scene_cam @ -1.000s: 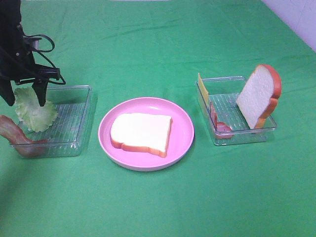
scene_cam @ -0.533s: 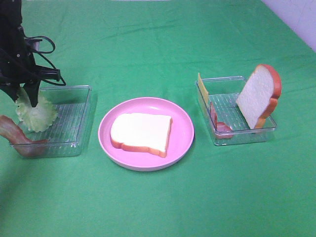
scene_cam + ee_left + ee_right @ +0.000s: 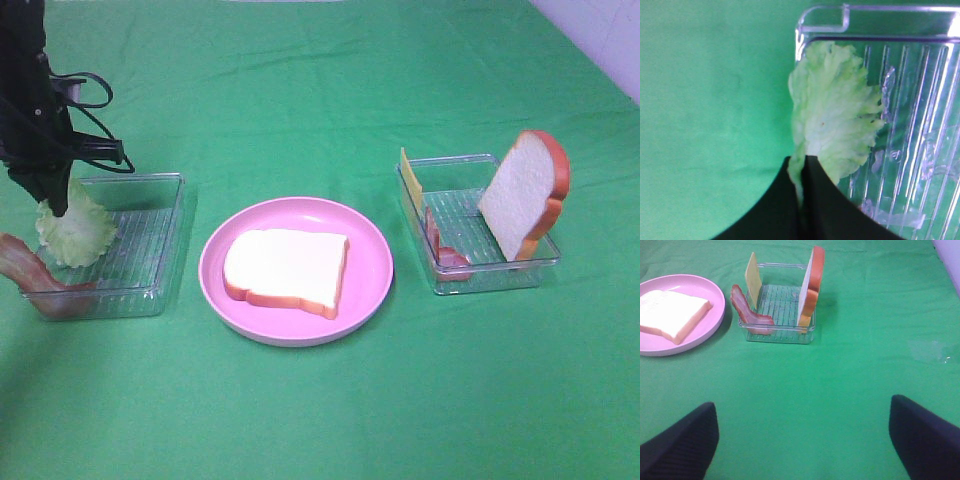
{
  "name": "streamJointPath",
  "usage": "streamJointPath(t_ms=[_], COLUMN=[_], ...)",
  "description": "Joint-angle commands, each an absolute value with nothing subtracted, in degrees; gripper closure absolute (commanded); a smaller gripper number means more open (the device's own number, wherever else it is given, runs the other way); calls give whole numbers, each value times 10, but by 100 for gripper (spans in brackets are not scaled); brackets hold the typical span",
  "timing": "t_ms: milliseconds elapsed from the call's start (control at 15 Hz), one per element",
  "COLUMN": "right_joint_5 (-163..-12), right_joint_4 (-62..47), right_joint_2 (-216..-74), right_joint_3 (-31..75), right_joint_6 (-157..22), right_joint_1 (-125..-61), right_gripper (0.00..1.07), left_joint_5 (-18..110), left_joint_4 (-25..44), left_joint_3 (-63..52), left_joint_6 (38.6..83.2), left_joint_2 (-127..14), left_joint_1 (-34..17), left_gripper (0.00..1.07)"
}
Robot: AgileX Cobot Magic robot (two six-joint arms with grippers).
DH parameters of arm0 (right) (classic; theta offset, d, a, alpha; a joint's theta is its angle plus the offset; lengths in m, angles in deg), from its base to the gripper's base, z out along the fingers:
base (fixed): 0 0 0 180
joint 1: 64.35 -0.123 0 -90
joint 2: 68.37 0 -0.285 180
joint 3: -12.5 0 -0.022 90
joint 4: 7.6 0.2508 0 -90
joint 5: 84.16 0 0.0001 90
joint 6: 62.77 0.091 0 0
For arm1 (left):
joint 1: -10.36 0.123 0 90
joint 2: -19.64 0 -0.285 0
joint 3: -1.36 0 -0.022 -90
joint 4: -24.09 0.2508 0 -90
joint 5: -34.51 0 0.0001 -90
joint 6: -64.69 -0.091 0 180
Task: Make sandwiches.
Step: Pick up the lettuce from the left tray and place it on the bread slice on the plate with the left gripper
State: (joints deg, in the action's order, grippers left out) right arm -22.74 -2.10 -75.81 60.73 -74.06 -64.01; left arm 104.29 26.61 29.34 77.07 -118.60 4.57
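The left fingers (image 3: 827,205) pinch a pale green lettuce leaf (image 3: 835,115) at the left end of the left tray (image 3: 170,181). The right fingers (image 3: 682,440) are spread wide above the tabletop (image 3: 840,380). A bread slice (image 3: 285,270) lies on the pink plate (image 3: 372,270).

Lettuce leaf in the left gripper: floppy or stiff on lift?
Probably floppy: the lettuce leaf is thin and ruffled, pinched at one edge by the left gripper. Likely light for its size. It may snag the tray rim.

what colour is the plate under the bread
The plate is pink, clearest in the exterior high view.
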Motion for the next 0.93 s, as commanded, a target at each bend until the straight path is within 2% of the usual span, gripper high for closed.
streamJointPath(t_ms=[67,267,467,533,667,733,867,933], right_joint_5=[-230,-230,-230,-230,-230,-230,-230,-230], right_joint_4=[-17,-17,-17,-17,-17,-17,-17,-17], right_joint_2=[-752,-752,-752,-752,-752,-752,-752,-752], right_joint_3=[608,608,608,608,608,608,608,608], right_joint_6=[-748,-748,-748,-748,-748,-748,-748,-748], right_joint_1=[-637,-637,-637,-637,-637,-637,-637,-637], right_gripper=[21,21,21,21,21,21,21,21], left_joint_5=[1074,1069,1054,1054,1056,1056,1060,1061], left_joint_4=[268,249,185,185,122,122,5,-29], left_joint_3=[295,295,295,295,295,295,295,294], left_joint_6=[775,774,752,752,729,729,658,642], left_joint_2=[-1186,-1161,-1114,-1114,-1085,-1085,-1059,-1053], left_joint_1=[45,45,45,45,45,45,45,45], left_gripper=[107,107,107,107,107,107,107,107])
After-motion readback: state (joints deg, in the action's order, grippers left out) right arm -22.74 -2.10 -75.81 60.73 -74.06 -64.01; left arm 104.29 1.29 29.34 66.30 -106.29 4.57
